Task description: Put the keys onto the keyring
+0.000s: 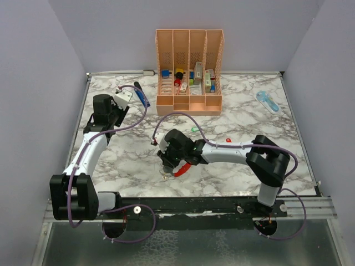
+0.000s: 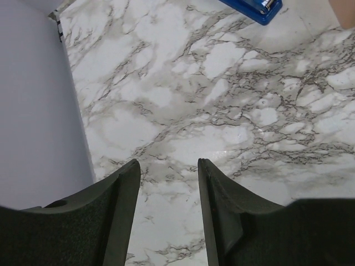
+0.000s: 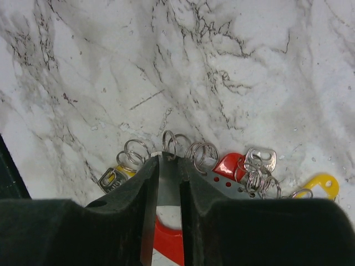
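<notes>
Left gripper (image 2: 167, 166): fingers stand well apart with only bare marble between them; it holds nothing and hovers near the far left corner of the table (image 1: 127, 160).
Right gripper (image 3: 168, 160): lowered to the middle of the table's near half; only a narrow slit separates its fingers.
Keyring (image 3: 166, 238): a red curved piece shows inside that slit, and in the top view it juts out beside the fingers. Whether the fingers press on it cannot be told.
Keys (image 3: 227, 165): clustered on the marble at the right fingertips, with wire rings and a grey perforated strap among them.
Key heads: one red, two yellow (image 3: 321, 183), two plain metal (image 3: 260, 159).
Blue pen-like tool (image 1: 142, 96): lies just beyond the left gripper.
Peach organizer (image 1: 188, 102): stands at the far edge, well apart from the keys.
</notes>
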